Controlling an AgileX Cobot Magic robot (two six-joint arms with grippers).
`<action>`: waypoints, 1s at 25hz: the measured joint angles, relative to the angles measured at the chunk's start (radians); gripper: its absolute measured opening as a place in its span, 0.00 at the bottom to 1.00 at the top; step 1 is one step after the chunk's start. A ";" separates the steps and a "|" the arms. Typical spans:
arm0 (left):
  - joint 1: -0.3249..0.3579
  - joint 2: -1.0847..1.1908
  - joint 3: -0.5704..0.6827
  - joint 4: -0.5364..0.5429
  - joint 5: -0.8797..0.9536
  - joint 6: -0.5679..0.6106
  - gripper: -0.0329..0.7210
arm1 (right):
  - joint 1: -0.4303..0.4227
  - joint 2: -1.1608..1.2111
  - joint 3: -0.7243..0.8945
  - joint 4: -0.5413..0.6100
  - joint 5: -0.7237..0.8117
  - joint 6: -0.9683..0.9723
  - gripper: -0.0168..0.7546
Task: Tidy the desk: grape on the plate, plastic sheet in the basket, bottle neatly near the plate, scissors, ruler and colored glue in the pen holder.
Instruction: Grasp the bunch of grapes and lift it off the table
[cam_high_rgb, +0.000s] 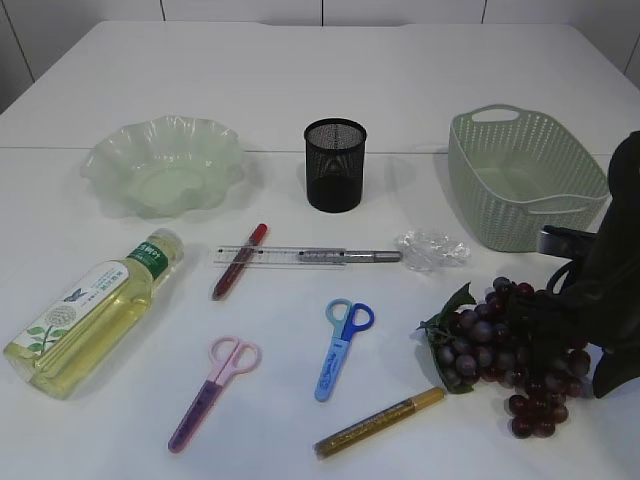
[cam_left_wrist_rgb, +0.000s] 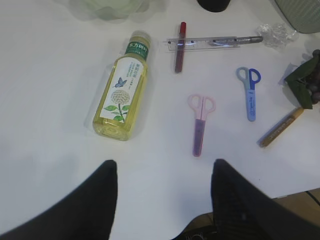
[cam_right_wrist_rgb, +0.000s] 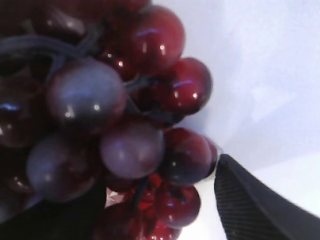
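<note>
A dark red and purple grape bunch with a green leaf lies at the table's right front. My right gripper is down over it, open, with grapes between the fingers and a thin gap at the right finger. My left gripper hangs open and empty above the front of the table. Ahead of it lie the yellow bottle on its side, pink scissors, blue scissors, a gold glue pen, and the clear ruler with a red glue pen across it.
The pale green wavy plate sits back left, the black mesh pen holder back centre, the green basket back right. The crumpled plastic sheet lies in front of the basket, beside a silver pen.
</note>
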 joint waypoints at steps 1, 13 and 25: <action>0.000 0.000 0.000 0.000 0.000 0.000 0.62 | 0.000 0.000 0.000 0.000 0.000 0.000 0.71; 0.000 0.000 0.000 -0.008 0.000 -0.001 0.62 | 0.000 0.000 -0.001 0.004 -0.029 0.000 0.16; 0.000 0.000 0.000 -0.013 0.000 -0.001 0.62 | 0.000 -0.071 -0.001 0.002 -0.005 0.000 0.12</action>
